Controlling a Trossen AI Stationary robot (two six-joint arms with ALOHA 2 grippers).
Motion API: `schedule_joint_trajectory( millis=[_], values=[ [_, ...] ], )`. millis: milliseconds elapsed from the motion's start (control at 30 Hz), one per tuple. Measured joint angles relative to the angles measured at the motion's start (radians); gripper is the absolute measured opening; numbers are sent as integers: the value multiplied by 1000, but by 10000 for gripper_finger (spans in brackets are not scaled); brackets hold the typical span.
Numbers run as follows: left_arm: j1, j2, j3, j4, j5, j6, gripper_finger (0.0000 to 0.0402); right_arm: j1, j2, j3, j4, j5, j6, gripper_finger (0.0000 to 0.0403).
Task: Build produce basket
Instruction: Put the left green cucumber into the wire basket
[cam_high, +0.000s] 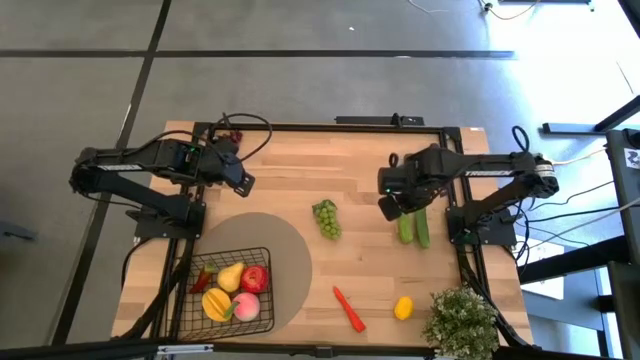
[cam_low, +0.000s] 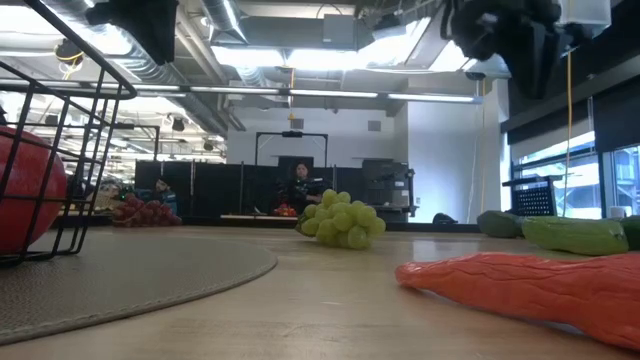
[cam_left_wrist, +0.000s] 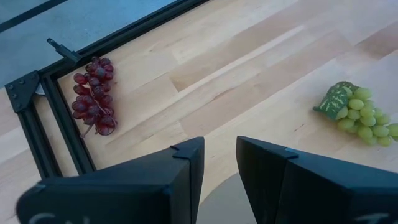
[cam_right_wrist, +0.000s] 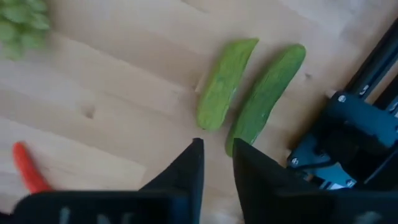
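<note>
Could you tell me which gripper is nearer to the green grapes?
Right gripper is nearer, beside the green grapes above the cucumbers; left gripper hovers farther off near the table's back-left.

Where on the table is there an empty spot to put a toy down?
Bare wood lies between the green grapes and the red chili, and along the far edge between the purple grapes and the two green cucumbers. It is crowded inside the square black wire basket, which is full of fruit, and by the bushy potted plant.

Robotics lab in an industrial hall
Exposed silver ceiling ducts (cam_low: 190, 75), grey concrete floor (cam_high: 300, 60), black-framed wooden table (cam_high: 300, 170).
</note>
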Motion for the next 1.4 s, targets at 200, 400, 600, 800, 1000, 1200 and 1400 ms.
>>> schedule_joint_trajectory(
  millis=[200,400,600,800,1000,1200,1400],
  values=[
    [0,0,0,0,0,2,84,-63,1,-134,136,-9,-30,98],
    [0,0,0,0,0,1,84,-137,1,-295,299,-68,-91,98],
    [0,0,0,0,0,-1,84,-198,1,-410,349,-62,-47,98],
    [1,0,0,0,0,-1,84,-246,1,-458,451,-61,-49,98],
    [1,0,0,0,0,-1,84,-264,1,-458,464,-65,-51,98],
    [1,0,0,0,0,-1,84,-264,1,-458,501,-68,-105,72],
    [1,0,0,0,0,0,84,-265,1,-457,576,-79,-133,21]
  ],
)
